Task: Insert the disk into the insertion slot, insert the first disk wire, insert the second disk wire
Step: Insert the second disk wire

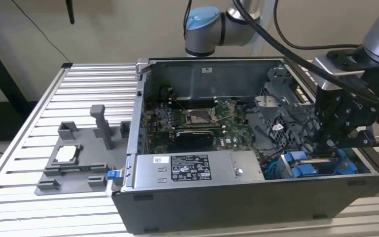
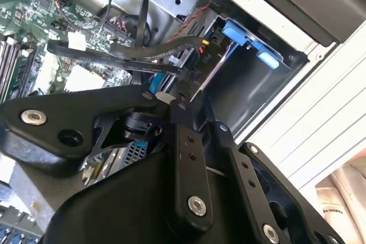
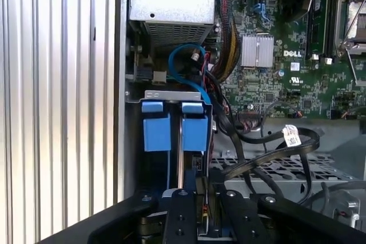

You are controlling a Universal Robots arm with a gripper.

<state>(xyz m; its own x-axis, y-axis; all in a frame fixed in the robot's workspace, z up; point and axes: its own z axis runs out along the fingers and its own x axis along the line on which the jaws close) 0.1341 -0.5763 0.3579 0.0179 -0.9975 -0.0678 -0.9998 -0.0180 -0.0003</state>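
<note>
The disk sits in the insertion slot (image 1: 347,170) at the case's front corner on the exterior view's right, its blue carrier (image 1: 306,163) showing at the top. In the first wrist view the carrier's two blue tabs (image 3: 156,131) flank a thin silver edge of the disk (image 3: 180,158). My gripper (image 1: 329,146) reaches down into the case right at this bay. Its jaws are closed on the black connector (image 2: 189,81) of a flat black disk wire (image 2: 114,55), held against the disk's end. Beside it a second black plug (image 2: 204,55) with coloured leads sits at the bay.
The open computer case (image 1: 242,207) holds a motherboard (image 1: 199,118), a silver power supply (image 1: 183,168) and loose black cables (image 3: 269,141). A grey plastic fixture with upright posts (image 1: 91,170) stands on the slatted table (image 1: 18,163) on the exterior view's left, a small silver chip (image 1: 66,154) resting on it.
</note>
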